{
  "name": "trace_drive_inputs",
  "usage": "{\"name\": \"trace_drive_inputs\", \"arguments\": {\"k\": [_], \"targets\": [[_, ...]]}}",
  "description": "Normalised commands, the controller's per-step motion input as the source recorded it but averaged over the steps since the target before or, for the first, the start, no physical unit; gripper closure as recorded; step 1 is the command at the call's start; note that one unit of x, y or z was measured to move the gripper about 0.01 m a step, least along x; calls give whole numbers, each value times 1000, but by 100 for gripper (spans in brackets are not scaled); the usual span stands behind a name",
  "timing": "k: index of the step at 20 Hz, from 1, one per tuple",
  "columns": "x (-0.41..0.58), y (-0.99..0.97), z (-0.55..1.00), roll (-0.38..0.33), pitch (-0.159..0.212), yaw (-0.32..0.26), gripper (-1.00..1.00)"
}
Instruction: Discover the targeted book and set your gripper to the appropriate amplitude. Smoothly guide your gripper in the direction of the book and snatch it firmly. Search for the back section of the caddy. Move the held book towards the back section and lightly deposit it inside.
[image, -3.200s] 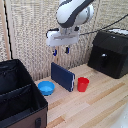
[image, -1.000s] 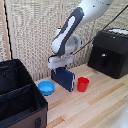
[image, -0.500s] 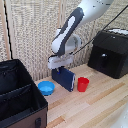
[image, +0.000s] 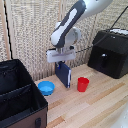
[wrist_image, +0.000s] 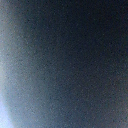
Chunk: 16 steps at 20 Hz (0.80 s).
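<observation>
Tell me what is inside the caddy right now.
The caddy shows only dark dividers and compartments with nothing visible inside; its deep corners are too dark to check. The book is outside, held in the gripper.

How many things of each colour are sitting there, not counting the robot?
Black: 2, the caddy and the box appliance
Blue: 2, the book and the bowl
Red: 1, the cup
Total: 5

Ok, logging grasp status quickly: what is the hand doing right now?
Hand: down on the top edge of the upright book; fingers closed, gripping it.
</observation>
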Motion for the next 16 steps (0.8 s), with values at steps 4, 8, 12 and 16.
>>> {"name": "trace_drive_inputs", "arguments": {"k": [4, 8, 12, 16], "targets": [[56, -5, 1000, -5, 3, -235, 100], [136, 18, 994, -37, 2, -229, 100], [181, 58, 953, -99, 0, -288, 100], [151, 11, 856, -81, 22, -320, 100]]}}
